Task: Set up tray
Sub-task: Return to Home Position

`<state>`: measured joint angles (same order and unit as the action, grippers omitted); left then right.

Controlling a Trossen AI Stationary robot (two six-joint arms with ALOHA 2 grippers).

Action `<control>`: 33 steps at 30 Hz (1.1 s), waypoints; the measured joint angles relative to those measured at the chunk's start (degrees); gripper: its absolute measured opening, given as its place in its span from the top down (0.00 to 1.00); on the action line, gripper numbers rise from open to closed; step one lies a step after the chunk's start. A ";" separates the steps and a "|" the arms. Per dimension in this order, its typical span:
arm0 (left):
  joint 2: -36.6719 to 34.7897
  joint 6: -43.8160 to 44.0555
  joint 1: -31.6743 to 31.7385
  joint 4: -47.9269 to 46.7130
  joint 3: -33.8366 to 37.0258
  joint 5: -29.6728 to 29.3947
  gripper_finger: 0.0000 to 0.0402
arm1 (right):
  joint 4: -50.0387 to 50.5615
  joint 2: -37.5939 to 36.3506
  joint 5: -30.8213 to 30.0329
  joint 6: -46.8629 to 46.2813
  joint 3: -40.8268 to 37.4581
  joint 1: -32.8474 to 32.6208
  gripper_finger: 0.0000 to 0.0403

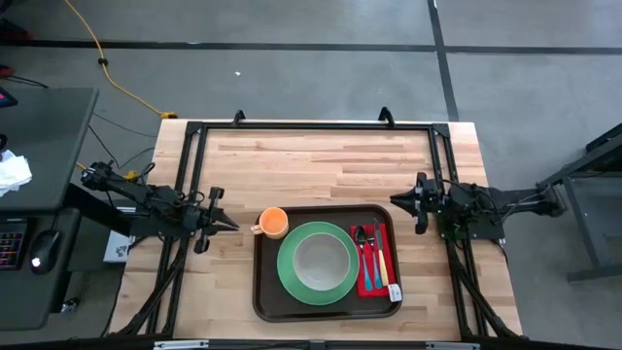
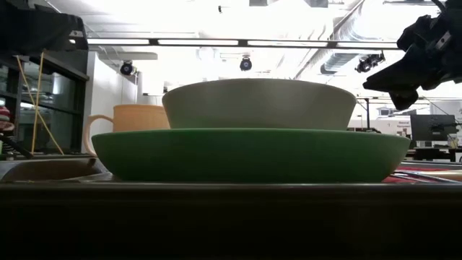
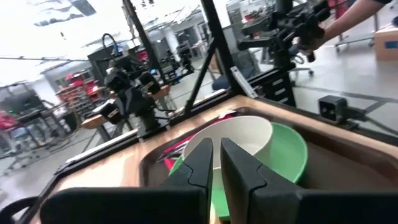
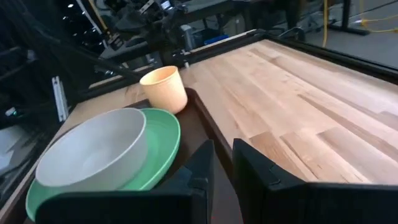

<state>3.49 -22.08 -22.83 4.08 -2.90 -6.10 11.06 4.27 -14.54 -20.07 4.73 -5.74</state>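
Reading fingers: both pairs nearly together, empty; left gripper (image 1: 225, 223) at 9 o'clock of tray (image 1: 260, 292), right gripper (image 1: 397, 202) at 2 o'clock; tray at table's (image 1: 340, 165) 6 o'clock holds plate (image 1: 290, 277), bowl (image 1: 321, 261), cup (image 1: 273, 223), cutlery (image 1: 372, 255); setup judged complete.

— Where is the tray (image 1: 266, 297)?
— Flat at the near middle of the wooden table (image 1: 321, 160).
— What does it look like?
— Dark brown, rectangular, with rounded corners, a raised rim and long sides running left to right.
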 joint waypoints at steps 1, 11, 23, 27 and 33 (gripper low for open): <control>0.00 -0.32 0.00 0.00 0.00 -0.71 0.84 | 0.07 0.00 1.42 0.62 0.00 1.01 0.91; 0.04 6.08 0.00 -4.48 0.00 -7.38 0.84 | 0.49 0.27 7.42 7.08 0.00 9.25 0.91; 0.59 8.38 0.00 -7.35 -0.07 -11.44 0.84 | 0.82 2.90 13.67 7.20 0.00 14.58 0.91; 1.21 8.87 0.00 -7.43 -0.07 -11.46 0.84 | 0.82 3.41 14.29 7.46 0.00 14.89 0.91; 1.35 8.77 0.00 -7.28 -0.07 -11.44 0.84 | 0.76 3.41 14.33 7.26 0.00 14.87 0.89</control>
<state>4.84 -13.31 -22.83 -3.20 -2.96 -17.54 11.82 7.68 -0.20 -12.80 4.73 9.13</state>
